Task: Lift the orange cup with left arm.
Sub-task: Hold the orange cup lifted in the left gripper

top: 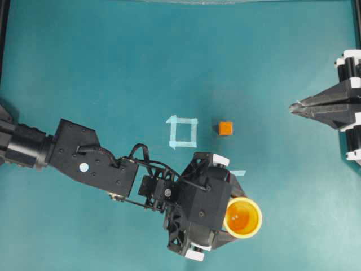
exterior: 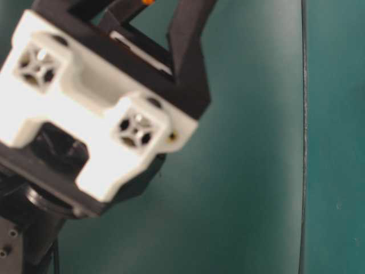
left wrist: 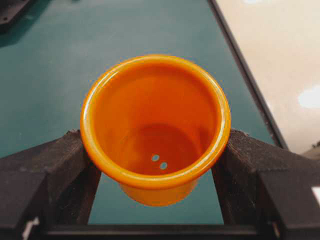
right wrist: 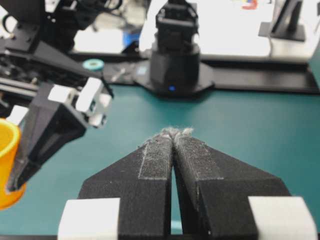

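Overhead, left to right: left arm (top: 84, 161) enters from the left edge and reaches diagonally toward lower centre over the teal table (top: 113, 68). Left gripper (top: 240, 219) is clamped on the orange cup (top: 243, 217), a finger on each side of the cup wall under the rim. Cup upright, mouth up, two small dots on its inside bottom. In the left wrist view the cup (left wrist: 155, 127) sits between the black fingers (left wrist: 45, 170), its base looks clear of the table. Above the gripper, a square outline of pale tape (top: 182, 132) on the table, then just right of it a small orange cube (top: 225, 128), apart from cup and gripper. Far right: right gripper (top: 293, 106) pointing left, tips pressed together, nothing between them, well apart from the cube.
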Robot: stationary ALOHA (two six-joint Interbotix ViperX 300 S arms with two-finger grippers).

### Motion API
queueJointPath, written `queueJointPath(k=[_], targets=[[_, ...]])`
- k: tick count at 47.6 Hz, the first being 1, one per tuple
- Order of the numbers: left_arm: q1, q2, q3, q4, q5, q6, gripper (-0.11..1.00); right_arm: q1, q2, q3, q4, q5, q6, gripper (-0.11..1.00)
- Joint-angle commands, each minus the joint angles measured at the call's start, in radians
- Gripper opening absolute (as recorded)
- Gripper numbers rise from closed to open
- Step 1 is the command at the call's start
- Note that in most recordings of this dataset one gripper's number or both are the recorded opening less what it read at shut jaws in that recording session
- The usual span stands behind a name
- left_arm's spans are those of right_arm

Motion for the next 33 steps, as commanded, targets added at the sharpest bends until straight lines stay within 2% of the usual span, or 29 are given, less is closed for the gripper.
queueJointPath(k=[1, 33], targets=[[0.003, -0.041, -0.015, 0.003, -0.011, 0.002, 0.64, 0.002, 0.003, -0.031, -0.002, -0.003, 0.000, 0.00], [0.003, -0.041, -0.015, 0.003, -0.011, 0.003, 0.64, 0.002, 0.005, -0.031, -0.002, 0.015, 0.003, 0.00]])
